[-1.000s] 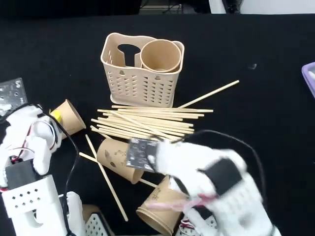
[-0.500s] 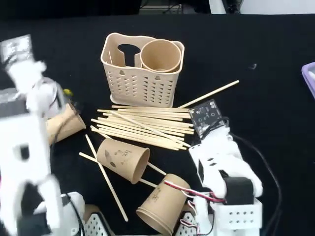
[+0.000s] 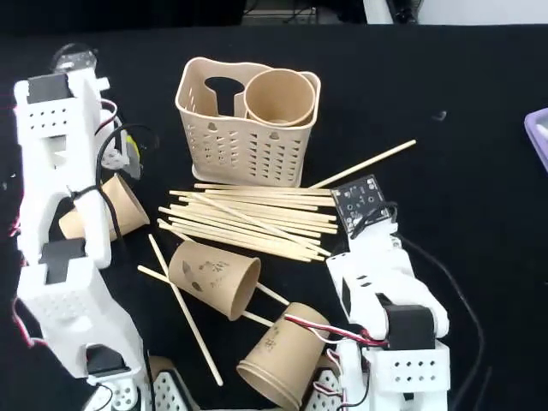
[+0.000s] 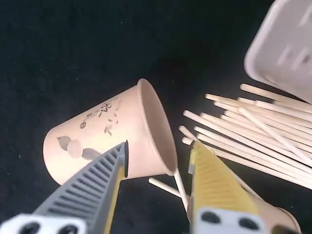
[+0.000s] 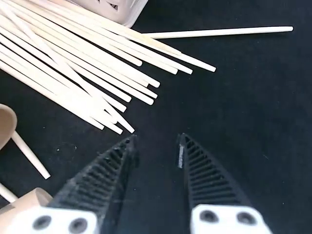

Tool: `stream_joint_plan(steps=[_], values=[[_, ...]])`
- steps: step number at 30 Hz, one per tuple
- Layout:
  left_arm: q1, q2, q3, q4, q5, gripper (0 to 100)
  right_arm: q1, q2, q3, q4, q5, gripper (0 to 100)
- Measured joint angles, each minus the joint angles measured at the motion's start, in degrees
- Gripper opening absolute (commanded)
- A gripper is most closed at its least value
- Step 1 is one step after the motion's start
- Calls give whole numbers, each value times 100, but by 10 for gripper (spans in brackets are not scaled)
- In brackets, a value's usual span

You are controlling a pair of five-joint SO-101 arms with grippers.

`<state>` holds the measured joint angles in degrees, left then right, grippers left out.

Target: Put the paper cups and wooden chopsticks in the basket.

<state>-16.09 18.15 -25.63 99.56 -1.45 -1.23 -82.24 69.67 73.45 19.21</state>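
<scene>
Left claw (image 4: 158, 151), released, hangs with its jaws either side of the rim of a paper cup (image 4: 107, 134) lying on its side. Right claw (image 5: 156, 141), also released, hovers over the black worktop (image 5: 243, 122) beside the wooden chopsticks (image 5: 73, 63). The basket (image 3: 240, 150) holds one upright cup (image 3: 280, 96).

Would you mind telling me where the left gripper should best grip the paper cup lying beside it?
Probably at the rim of the cup: it lies on its side, mouth open toward the chopsticks. Bring the left gripper from above, one finger inside the mouth, one outside the wall.
</scene>
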Motion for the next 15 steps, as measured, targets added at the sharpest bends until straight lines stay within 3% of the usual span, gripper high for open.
stream_joint_plan(steps=[12, 15], values=[[-18, 545, -9, -246, -53, 205, 0, 0, 0, 0, 0, 141], [-18, 545, 18, -246, -70, 88, 0, 0, 0, 0, 0, 142]])
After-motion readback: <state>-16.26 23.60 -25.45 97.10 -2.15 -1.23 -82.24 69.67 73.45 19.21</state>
